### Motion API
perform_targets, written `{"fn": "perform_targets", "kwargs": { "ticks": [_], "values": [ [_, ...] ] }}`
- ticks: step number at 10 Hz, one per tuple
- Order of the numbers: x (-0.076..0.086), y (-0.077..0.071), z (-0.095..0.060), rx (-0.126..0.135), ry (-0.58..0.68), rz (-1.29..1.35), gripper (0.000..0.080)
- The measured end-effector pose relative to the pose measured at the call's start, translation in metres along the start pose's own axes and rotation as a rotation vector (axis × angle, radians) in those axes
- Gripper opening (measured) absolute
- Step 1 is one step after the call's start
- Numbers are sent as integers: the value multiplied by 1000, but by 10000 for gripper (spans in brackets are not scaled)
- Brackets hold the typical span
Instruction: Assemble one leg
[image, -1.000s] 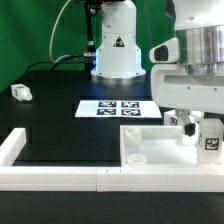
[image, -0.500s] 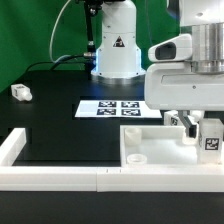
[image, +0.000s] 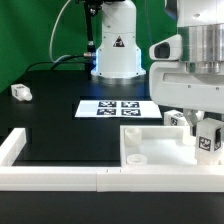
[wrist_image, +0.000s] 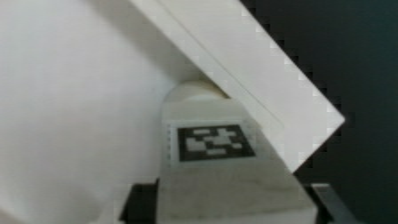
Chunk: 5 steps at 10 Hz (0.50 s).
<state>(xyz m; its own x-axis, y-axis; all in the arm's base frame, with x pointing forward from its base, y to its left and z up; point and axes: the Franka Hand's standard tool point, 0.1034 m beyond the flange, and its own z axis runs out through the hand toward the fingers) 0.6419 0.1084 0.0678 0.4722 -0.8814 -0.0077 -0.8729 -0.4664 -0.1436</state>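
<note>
Gripper over the panel, clamped on a leg.

Going from the exterior view's left, with the panel (image: 160, 150) as landmark: a loose leg (image: 20, 92) lies on the black table (image: 50, 110), well apart from the panel on its far left. The marker board (image: 115, 108) lies flat just behind the panel. White rails (image: 60, 180) run along the panel's near edge and turn up at the left end. Over the panel's right part hangs the gripper (image: 192, 125), its fingers (wrist_image: 320, 205) pressed on either side of a tagged leg (wrist_image: 217, 150), held upright near the panel's right rim.
</note>
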Motion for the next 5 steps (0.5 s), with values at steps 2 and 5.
{"fn": "perform_targets", "kwargs": {
  "ticks": [2, 5],
  "values": [
    [-1, 0, 0, 10, -25, 344, 288],
    [0, 0, -1, 15, -84, 688, 288]
  ]
}}
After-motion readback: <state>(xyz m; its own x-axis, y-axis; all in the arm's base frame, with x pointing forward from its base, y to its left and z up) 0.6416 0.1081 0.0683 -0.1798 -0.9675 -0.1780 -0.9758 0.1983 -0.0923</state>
